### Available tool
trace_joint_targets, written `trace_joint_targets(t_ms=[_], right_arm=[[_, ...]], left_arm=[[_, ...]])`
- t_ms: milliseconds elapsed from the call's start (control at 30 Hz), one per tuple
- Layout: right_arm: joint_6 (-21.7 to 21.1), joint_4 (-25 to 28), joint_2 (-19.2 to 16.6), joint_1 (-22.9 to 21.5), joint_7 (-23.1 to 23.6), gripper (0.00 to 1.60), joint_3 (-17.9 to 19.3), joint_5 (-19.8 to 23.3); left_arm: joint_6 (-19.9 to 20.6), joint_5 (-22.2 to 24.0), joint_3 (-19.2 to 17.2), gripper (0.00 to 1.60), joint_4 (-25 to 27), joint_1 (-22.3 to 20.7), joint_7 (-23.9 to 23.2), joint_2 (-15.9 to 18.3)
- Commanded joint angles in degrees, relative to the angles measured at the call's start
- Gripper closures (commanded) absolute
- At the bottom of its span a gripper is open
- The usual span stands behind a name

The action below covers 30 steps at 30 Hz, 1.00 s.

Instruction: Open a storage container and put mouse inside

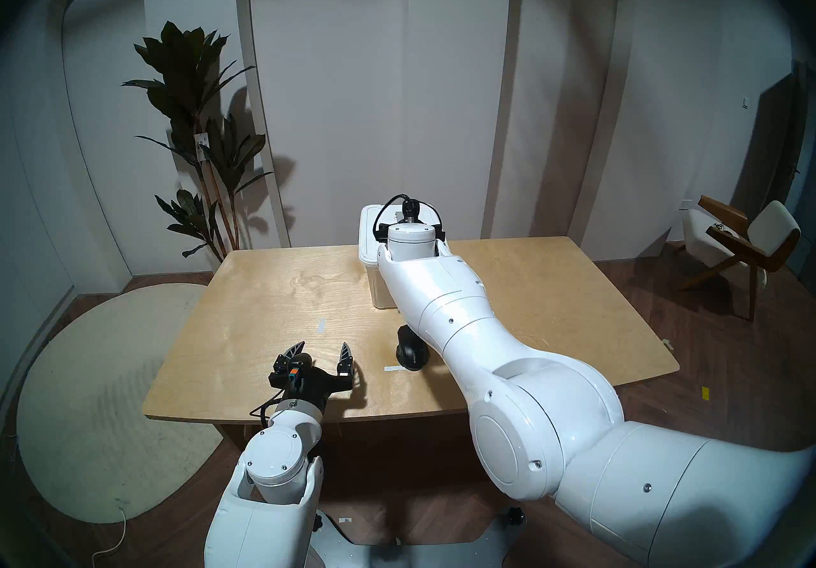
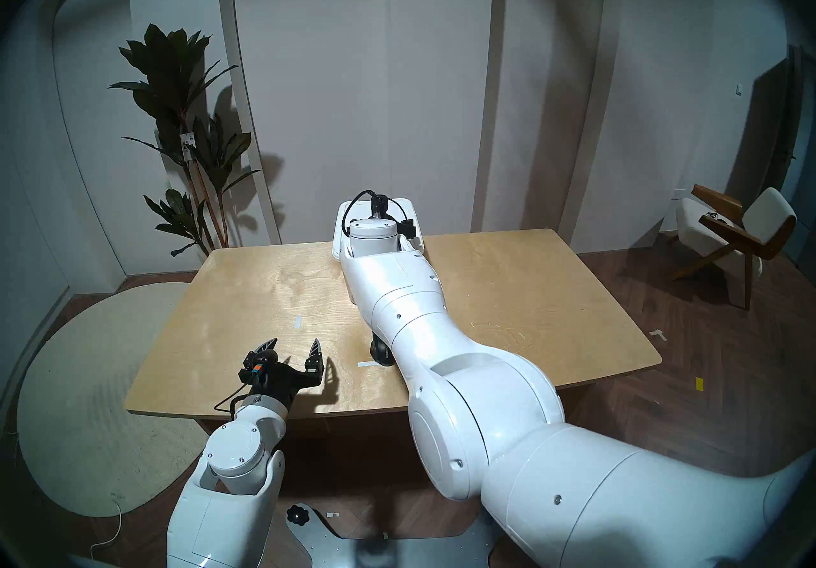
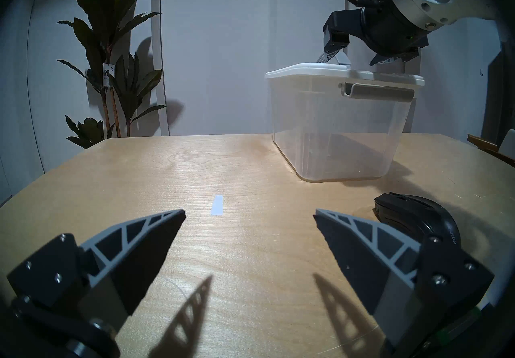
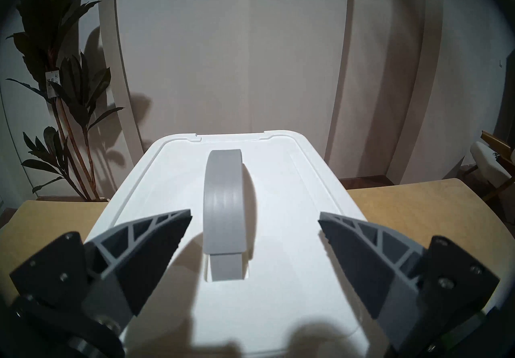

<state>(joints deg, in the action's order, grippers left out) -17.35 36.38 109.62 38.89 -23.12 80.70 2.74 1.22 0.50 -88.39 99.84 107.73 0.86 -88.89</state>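
The translucent storage container (image 3: 334, 126) stands at the table's far middle, its white lid (image 4: 292, 187) on and its grey front latch (image 3: 379, 94) down. My right gripper (image 4: 255, 214) hovers open just over the lid, one finger on each side of the near end of the grey strap handle (image 4: 223, 201). In the head views the right wrist hides those fingers and most of the container (image 1: 371, 253). The black mouse (image 1: 413, 348) lies on the table in front of the box, partly behind my right forearm. My left gripper (image 1: 323, 348) is open and empty, low over the table, left of the mouse (image 3: 412, 215).
The wooden table (image 1: 273, 288) carries two pale tape marks (image 1: 321, 324), one to the left and one beside the mouse. A tall plant (image 1: 198, 134) stands behind the far left corner, a chair (image 1: 742, 244) off to the right, and a round rug (image 1: 101, 399) lies on the floor at left.
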Motion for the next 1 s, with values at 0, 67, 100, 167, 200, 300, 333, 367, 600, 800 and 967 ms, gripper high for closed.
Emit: trace_joint_targets(t_ms=[0, 67, 100, 167, 200, 300, 333, 367, 600, 800, 967], right_arm=[[2.5, -3.0, 1.2, -6.0, 0.4, 0.0, 0.6, 0.4], [2.9, -4.8, 1.3, -7.1, 0.4, 0.0, 1.0, 0.6], [3.1, -5.6, 1.4, -7.6, 0.4, 0.0, 1.1, 0.7], [3.6, -7.6, 1.5, -8.9, 0.4, 0.0, 1.6, 1.0], [4.0, -7.8, 1.6, -8.7, 0.4, 0.0, 1.7, 1.0], [4.7, -10.4, 2.0, -10.3, 0.2, 0.92, 2.5, 1.8], [5.0, -10.9, 2.1, -10.5, 0.2, 1.4, 2.6, 1.9], [5.4, -11.6, 2.2, -10.8, 0.3, 1.4, 2.6, 2.0], [9.0, -14.8, 3.3, -12.3, -0.2, 1.6, 1.6, 1.3], [12.1, -16.5, 4.1, -13.3, -0.3, 1.6, -0.1, 0.3], [14.2, -16.8, 4.9, -14.0, -1.6, 1.6, -1.0, -0.4]], left_arm=[[-0.4, 0.1, 0.0, 0.0, 1.4, -0.5, 0.1, -0.2], [-0.4, 0.1, 0.0, 0.0, 1.4, -0.5, 0.1, -0.2], [-0.4, 0.1, 0.0, 0.0, 1.4, -0.5, 0.1, -0.2], [-0.4, 0.1, 0.0, 0.0, 1.5, -0.5, 0.1, -0.2], [-0.4, 0.1, 0.0, 0.0, 1.5, -0.5, 0.1, -0.2], [-0.4, 0.1, 0.0, 0.0, 1.5, -0.5, 0.1, -0.2], [-0.4, 0.1, 0.0, 0.0, 1.5, -0.5, 0.1, -0.2], [-0.4, 0.1, 0.0, 0.0, 1.5, -0.4, 0.1, -0.2], [-0.4, 0.1, -0.1, 0.0, 1.6, -0.4, 0.1, -0.2], [-0.4, 0.1, -0.1, 0.0, 1.7, -0.4, 0.1, -0.2], [-0.4, 0.1, -0.1, 0.0, 1.8, -0.3, 0.1, -0.2]])
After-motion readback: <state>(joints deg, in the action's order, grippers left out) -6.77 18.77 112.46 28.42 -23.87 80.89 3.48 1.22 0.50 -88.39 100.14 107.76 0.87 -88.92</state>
